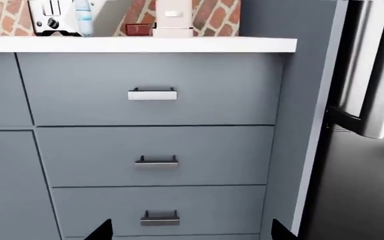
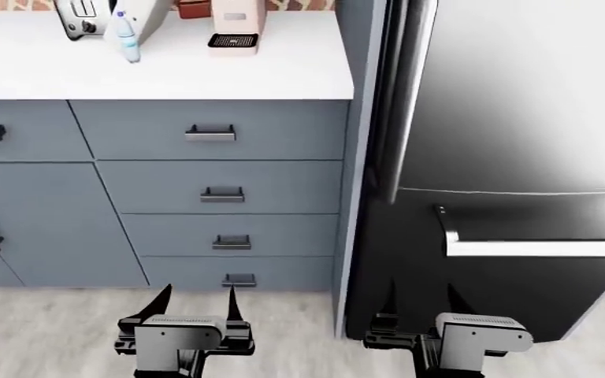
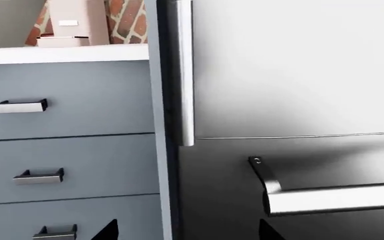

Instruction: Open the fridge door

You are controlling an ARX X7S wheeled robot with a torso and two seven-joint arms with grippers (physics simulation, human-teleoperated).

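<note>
Steel-grey fridge door point(image 2: 513, 94) fills upper right of head view, shut, its vertical bar handle point(image 2: 399, 94) on the edge next to the grey-blue drawers point(image 2: 218, 189). Both arms low, well apart from it. Left gripper point(image 2: 198, 299) spread, empty, facing the drawers. Right gripper point(image 2: 421, 298) spread, empty, in front of the lower black front point(image 2: 491, 276) with its horizontal silver bar point(image 2: 539, 248). Wrong handle, skip it.

Left wrist view: mostly drawers, counter point(image 1: 138, 45), toaster point(image 1: 53, 17). Only the handle's lower end shows, off to one side. Left arm looks poorly placed for this.

Right wrist view: vertical handle point(image 3: 186, 70) runs up beside the cabinet wall, ending just above the seam. My take: use the right arm. Raise it, shift towards the handle, get jaws around the bar above its lower mount, then close. Pull along the door's arc, not straight back.
</note>
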